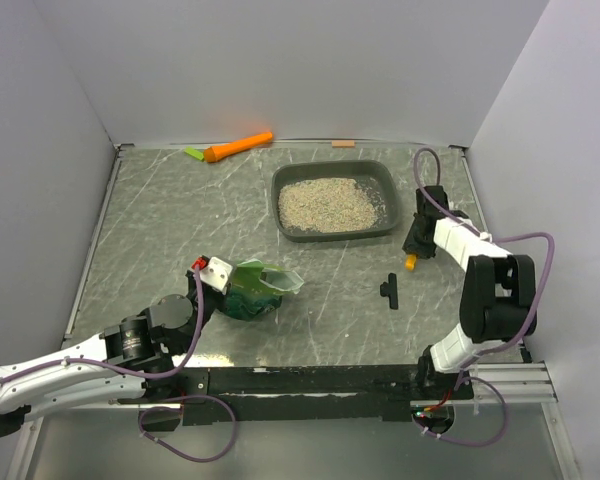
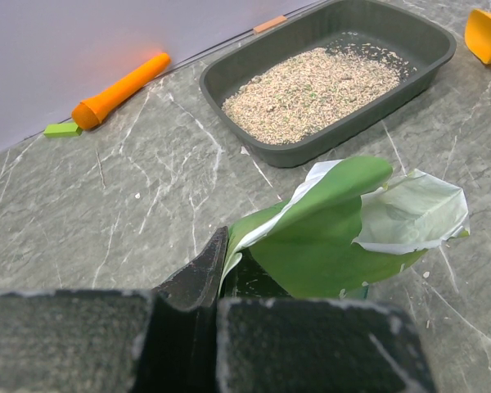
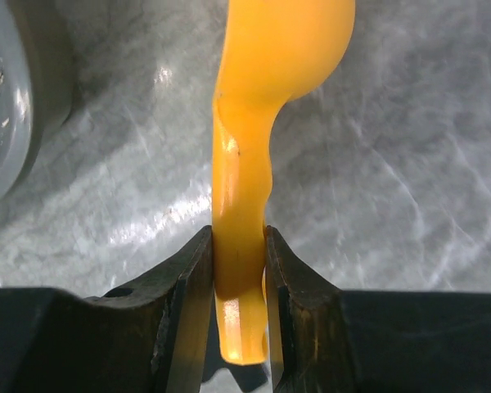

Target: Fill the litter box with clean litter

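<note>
The dark grey litter box (image 1: 340,234) sits at the back right of the table, with a loose layer of beige clean litter (image 1: 327,203) on its floor. In the left wrist view the litter box (image 2: 327,146) and its clean litter (image 2: 311,86) lie beyond a crumpled green bag (image 2: 327,246). My left gripper (image 2: 229,262) is shut on that bag's near edge, and the bag's mouth points toward the box. The green bag (image 1: 258,288) rests on the table, left of centre. My right gripper (image 3: 239,237) is shut on the handle of an orange scoop (image 3: 254,164), just right of the box.
An orange carrot-shaped tool (image 1: 238,147) and a small green block (image 1: 194,154) lie by the back wall. A small black part (image 1: 389,289) lies on the table in front of the box. Grey walls close in the table on three sides.
</note>
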{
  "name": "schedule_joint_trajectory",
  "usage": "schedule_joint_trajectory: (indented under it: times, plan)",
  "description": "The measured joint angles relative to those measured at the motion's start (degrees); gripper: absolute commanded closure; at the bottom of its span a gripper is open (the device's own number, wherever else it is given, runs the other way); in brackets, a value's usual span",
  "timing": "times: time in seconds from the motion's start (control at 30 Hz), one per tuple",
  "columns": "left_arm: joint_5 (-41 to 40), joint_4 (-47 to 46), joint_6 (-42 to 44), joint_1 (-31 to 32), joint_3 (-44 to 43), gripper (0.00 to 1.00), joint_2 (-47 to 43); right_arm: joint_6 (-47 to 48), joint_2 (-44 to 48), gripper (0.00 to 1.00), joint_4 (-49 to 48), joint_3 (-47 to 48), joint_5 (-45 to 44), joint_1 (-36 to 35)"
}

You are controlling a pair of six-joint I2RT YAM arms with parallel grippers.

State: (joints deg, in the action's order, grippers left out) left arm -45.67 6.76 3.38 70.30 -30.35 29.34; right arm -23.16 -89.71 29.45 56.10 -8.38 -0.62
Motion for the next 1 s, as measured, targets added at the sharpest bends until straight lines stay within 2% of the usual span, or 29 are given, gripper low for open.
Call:
schedule_joint_trajectory:
  times: [0.03,0.07,0.17,0.27,0.37,0.5,0.63,0.77,0.87,1.0]
  plan:
    - [0.00,-0.02,0.00,0.00,0.00,0.99,0.00,0.02,-0.74,0.83,-0.48,0.11,0.55,0.39]
    - [0.00,0.00,0.00,0.00,0.00,0.99,0.00,0.00,-1.75,0.70,-1.22,0.22,1.20,1.14]
    - [0.11,0.00,0.02,0.00,0.00,0.99,0.00,0.02,-3.48,0.52,-1.79,0.79,1.84,2.25]
    - [0.33,0.00,0.02,0.00,0.00,0.99,0.00,-0.17,-4.42,0.43,-1.79,2.19,1.90,2.80]
    - [0.37,0.00,0.02,0.00,0.00,0.99,0.00,-0.42,-4.33,0.37,-2.29,2.75,2.03,2.82]
    - [0.39,-0.02,0.07,0.00,0.00,0.99,-0.07,-0.46,-2.14,0.34,-2.84,2.64,3.87,2.82]
    - [0.87,0.11,0.44,-0.04,0.00,0.99,-0.63,0.17,5.97,0.31,-2.89,2.51,7.96,0.98]
    - [1.66,0.59,0.66,-0.11,0.00,0.99,-1.22,4.39,16.83,0.25,-4.15,2.45,11.32,-7.30]
    - [2.56,1.31,0.98,-0.17,0.00,0.99,-2.08,9.18,23.58,0.23,-5.95,2.45,17.16,-14.62]
    - [2.97,1.90,1.62,-0.50,0.00,0.99,-3.93,13.46,28.33,0.20,-9.14,0.68,25.24,-17.62]
